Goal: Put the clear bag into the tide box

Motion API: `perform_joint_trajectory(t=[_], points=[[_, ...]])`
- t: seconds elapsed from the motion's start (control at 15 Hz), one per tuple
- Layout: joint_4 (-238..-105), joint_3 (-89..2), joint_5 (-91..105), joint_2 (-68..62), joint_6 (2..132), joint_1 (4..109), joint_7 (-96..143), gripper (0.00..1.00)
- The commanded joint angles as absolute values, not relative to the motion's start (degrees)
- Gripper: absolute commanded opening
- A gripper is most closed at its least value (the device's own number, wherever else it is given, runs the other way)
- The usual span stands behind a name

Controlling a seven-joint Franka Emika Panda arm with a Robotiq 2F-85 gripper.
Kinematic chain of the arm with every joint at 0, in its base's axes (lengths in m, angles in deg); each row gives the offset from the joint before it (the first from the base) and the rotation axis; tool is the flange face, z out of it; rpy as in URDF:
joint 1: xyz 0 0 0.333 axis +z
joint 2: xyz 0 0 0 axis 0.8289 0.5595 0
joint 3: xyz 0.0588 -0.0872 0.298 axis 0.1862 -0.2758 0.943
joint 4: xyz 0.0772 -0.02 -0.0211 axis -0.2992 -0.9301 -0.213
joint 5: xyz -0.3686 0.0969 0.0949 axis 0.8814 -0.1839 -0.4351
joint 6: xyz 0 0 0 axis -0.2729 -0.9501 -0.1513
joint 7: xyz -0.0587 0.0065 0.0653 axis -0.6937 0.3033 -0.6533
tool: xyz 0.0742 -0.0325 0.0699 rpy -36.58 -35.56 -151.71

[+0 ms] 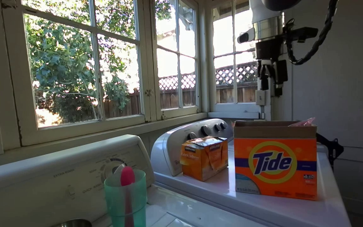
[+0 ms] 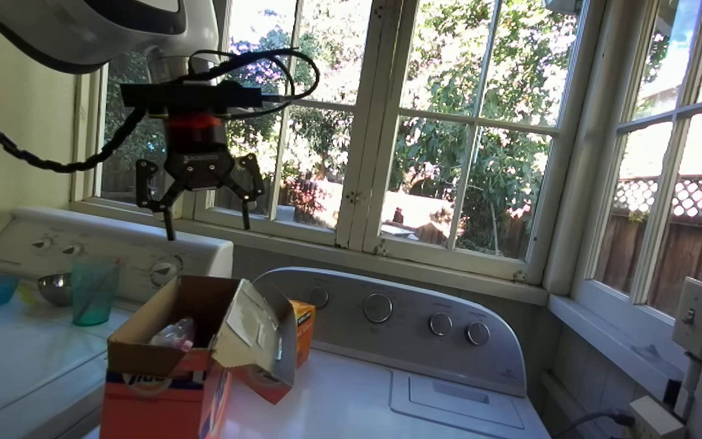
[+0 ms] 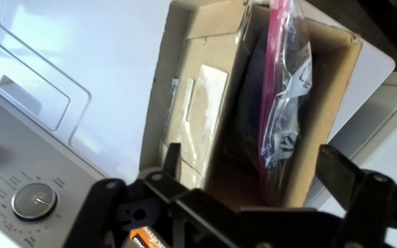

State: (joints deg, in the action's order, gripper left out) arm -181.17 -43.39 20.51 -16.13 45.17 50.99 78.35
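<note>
A transparent zip-top plastic bag [image 3: 283, 103] with a pink-red seal strip [image 3: 269, 82] is inside the large orange cardboard detergent box lettered "Tide" [image 1: 276, 167]. The box stands near a front corner of the white appliance top [image 2: 351, 396] (front being the side away from the grey control panel [image 2: 412, 341]), along the edge facing the neighbouring white machine [image 2: 22, 366]. The bag sits on edge, strip running lengthwise, near the long wall on that side; a pinkish tip shows above the rim towards the front edge. The hinged cardboard lid [image 2: 259, 323] is folded out on the opposite side.

The black two-finger gripper [image 2: 209, 232] hangs above the box, jaws wide apart, nothing between them. The task looks all but finished; perhaps only that tip wants tucking in.

Should the bag need handling, I would expect limp, slick film that creases and slides (its weight I cannot judge, the contents being in shadow). The seal strip is probably the stiffest part: pinch across it near mid-length, keeping the cardboard wall out of the grip, since it could bend.
</note>
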Motion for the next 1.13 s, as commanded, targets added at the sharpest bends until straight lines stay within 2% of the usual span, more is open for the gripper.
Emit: perform_joint_trajectory(t=[0.0, 1.07], points=[[-185.6, -45.7, 20.4, -20.1, 47.0, 49.0, 74.7, 1.0], [-184.0, -47.0, 20.4, -19.4, 45.1, 48.4, 75.5, 1.0]])
